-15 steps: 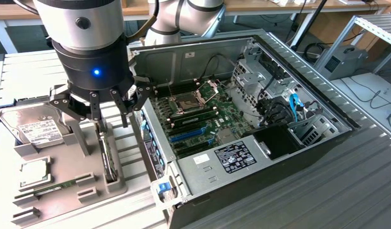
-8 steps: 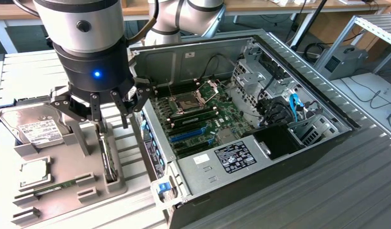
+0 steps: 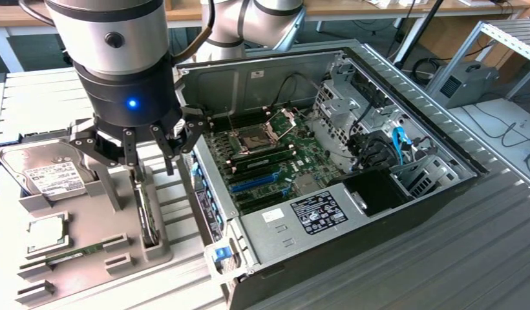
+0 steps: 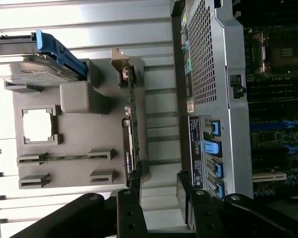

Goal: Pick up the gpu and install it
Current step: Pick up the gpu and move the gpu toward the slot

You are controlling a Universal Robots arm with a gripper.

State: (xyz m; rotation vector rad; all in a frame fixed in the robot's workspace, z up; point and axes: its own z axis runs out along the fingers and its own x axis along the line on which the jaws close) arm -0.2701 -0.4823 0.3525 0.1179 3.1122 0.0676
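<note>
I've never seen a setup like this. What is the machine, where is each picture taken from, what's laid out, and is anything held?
It is a robot arm ending in a gripper. One picture comes from a camera off the arm, the other from a camera on its wrist. A grey tray holds a hard drive, a processor chip, a RAM stick and the gpu, standing on edge. Beside it lies an open computer case. The gripper hangs open above the gpu, holding nothing.

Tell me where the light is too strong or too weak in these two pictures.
Wrist view: the processor chip in the grey tray is washed out to white, and the motherboard lies in deep shadow. Exterior view: even light, with a bright sheen on the silver arm.
</note>
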